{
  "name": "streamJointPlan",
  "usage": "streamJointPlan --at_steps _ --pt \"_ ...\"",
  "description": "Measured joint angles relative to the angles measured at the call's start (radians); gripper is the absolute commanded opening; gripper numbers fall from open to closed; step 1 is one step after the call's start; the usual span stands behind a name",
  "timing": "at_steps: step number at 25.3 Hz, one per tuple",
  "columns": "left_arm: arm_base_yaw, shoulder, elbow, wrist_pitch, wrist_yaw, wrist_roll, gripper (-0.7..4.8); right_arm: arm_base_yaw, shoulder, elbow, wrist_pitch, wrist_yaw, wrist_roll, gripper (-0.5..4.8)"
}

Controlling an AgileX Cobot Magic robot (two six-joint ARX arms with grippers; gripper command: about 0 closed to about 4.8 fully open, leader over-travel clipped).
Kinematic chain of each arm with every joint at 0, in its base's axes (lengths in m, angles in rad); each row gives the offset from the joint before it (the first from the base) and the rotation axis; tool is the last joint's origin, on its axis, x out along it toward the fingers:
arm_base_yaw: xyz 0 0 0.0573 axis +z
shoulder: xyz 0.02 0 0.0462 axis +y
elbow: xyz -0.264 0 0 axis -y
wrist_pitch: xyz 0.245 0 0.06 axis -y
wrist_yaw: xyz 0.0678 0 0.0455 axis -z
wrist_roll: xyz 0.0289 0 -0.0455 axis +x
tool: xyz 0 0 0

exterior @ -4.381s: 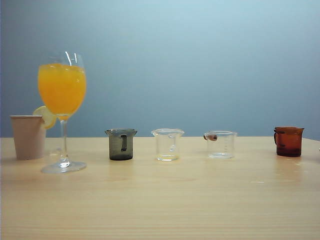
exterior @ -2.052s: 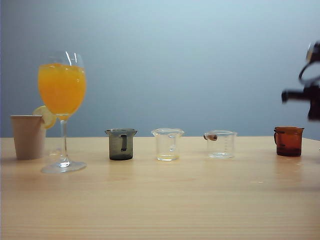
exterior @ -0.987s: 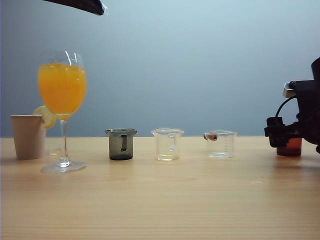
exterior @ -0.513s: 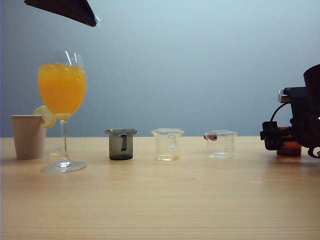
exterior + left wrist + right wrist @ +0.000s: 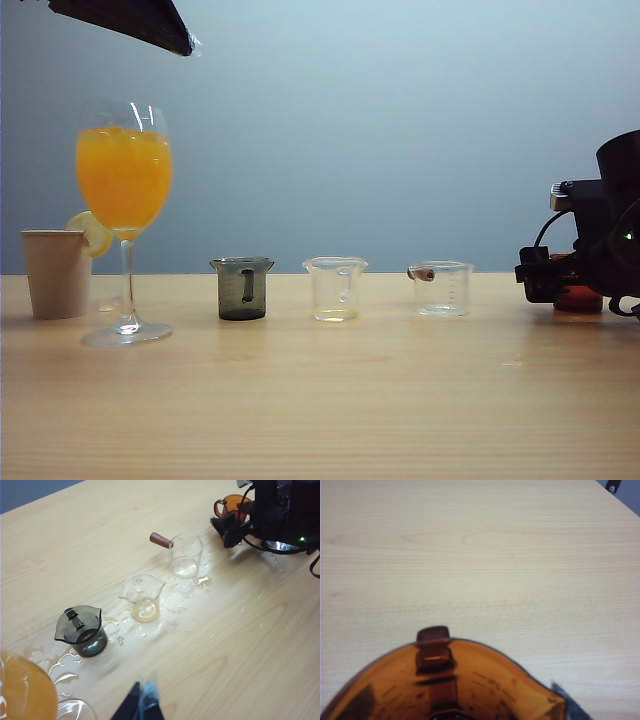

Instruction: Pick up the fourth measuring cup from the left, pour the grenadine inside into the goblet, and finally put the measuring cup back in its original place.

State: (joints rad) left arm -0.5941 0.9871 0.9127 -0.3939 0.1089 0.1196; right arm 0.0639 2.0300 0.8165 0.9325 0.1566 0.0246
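Your right gripper [image 5: 535, 275] stood spread wide at the fourth measuring cup [image 5: 232, 505] on the surface's far right, not yet grasping. Left gripper [image 5: 142, 705], clenched, hovered high above the goblet [image 5: 124, 215]. Lifting, pouring and returning all remained.

An amber-brown fourth measuring cup [image 5: 445, 690] stands on a pale wood-grain desk [image 5: 320, 400], alongside a smoky grey cup [image 5: 242, 288], two clear cups, a beige paper cup [image 5: 57, 273] and an orange-filled goblet [image 5: 124, 180].

A wet wooden table [image 5: 320, 400] carries four measuring cups, goblet [image 5: 124, 220], paper cup [image 5: 57, 273].
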Motion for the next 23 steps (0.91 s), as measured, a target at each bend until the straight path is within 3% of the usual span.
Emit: streamJointPlan --at_steps 2,3,6,8,16,23 --pt "0.0 0.0 0.0 0.0 0.0 0.0 -0.05 0.0 0.0 0.0 0.0 0.0 0.0 4.63" --pt "0.0 0.0 0.0 0.0 0.0 0.0 -0.05 0.0 0.0 0.0 -0.002 0.0 0.0 3.67" --pt "0.0 0.0 0.0 0.0 0.0 0.0 -0.05 0.0 0.0 0.0 -0.011 0.0 0.0 2.45" --pt "0.0 0.0 0.0 0.0 0.0 0.0 -0.05 0.0 -0.001 0.001 -0.013 -0.001 -0.002 1.98" --pt "0.0 0.0 0.0 0.0 -0.039 0.0 -0.05 0.001 -0.025 -0.001 -0.041 -0.004 0.0 1.99" --pt "0.002 -0.039 0.0 0.001 -0.048 0.0 -0.05 0.027 -0.217 0.0 -0.156 -0.049 0.0 1.99"
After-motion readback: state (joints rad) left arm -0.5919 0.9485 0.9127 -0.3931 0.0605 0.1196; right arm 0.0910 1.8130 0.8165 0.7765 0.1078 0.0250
